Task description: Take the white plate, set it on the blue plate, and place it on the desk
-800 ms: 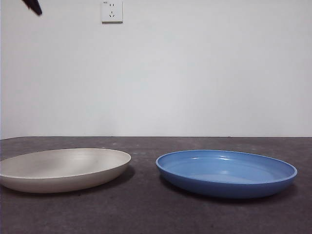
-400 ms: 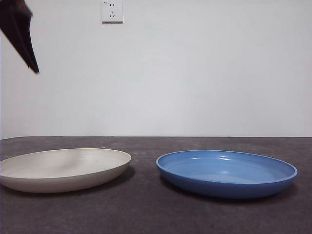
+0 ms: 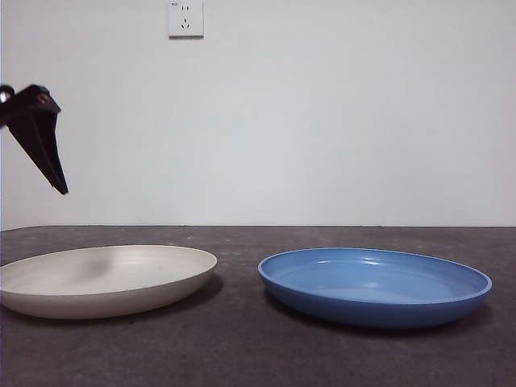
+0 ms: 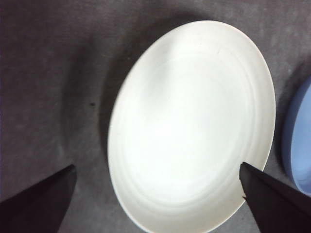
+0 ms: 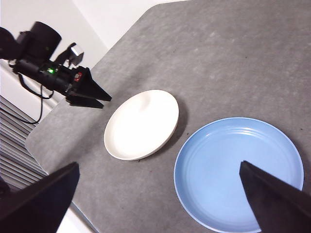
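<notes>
My left claw (image 3: 50,165) hangs in the air above the outer side of the white plate (image 3: 105,278), jaws spread wide and holding nothing, tips pointing down and well clear of the rim. From my left wrist the white plate (image 4: 192,128) fills most of what I see, lying flat on the worktop (image 4: 53,73) between my two jaw tips, with its shadow falling on the dark surface beside it and an edge of the blue plate (image 4: 299,141) showing just past it. In the front view the two plates sit side by side on the worktop (image 3: 242,347), near each other but apart, with a strip of bare surface between their rims; the blue plate (image 3: 375,286) is empty and so is the white one. My right claw (image 5: 155,204) is high above the blue plate (image 5: 238,172), jaws wide too and empty, and from there I can see my left claw (image 5: 99,99) off beside the white plate (image 5: 141,124). A wall socket (image 3: 185,18) is on the white wall behind.
</notes>
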`<state>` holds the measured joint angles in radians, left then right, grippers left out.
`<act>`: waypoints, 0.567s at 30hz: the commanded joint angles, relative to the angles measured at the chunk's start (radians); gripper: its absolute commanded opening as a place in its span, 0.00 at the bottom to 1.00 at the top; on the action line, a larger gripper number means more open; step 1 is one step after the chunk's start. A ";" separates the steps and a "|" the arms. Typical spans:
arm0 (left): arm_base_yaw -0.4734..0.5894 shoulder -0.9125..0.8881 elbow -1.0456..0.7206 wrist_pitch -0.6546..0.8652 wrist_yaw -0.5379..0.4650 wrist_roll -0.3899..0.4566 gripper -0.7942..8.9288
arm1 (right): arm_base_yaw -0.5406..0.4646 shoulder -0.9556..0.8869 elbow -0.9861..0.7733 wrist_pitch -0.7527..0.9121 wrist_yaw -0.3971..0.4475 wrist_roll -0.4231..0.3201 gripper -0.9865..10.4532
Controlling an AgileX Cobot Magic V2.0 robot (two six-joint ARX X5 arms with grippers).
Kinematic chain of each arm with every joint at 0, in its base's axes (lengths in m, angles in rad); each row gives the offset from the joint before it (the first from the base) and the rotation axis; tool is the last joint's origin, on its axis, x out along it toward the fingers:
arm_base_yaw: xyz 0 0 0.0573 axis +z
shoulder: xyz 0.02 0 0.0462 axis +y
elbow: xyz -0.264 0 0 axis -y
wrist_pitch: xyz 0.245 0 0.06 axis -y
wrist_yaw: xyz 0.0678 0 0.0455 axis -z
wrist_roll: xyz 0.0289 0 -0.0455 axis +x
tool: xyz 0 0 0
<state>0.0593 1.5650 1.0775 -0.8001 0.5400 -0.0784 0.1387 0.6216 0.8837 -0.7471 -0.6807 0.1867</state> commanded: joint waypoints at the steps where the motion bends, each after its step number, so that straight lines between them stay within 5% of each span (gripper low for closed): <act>1: 0.010 0.053 0.021 0.032 0.052 0.027 0.68 | 0.004 0.004 0.016 0.006 0.000 -0.014 0.61; 17: 0.026 0.171 0.021 0.091 0.075 0.021 0.68 | 0.004 0.005 0.016 0.006 0.028 -0.024 0.61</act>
<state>0.0849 1.7168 1.0786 -0.7132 0.6056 -0.0681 0.1383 0.6216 0.8837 -0.7475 -0.6540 0.1791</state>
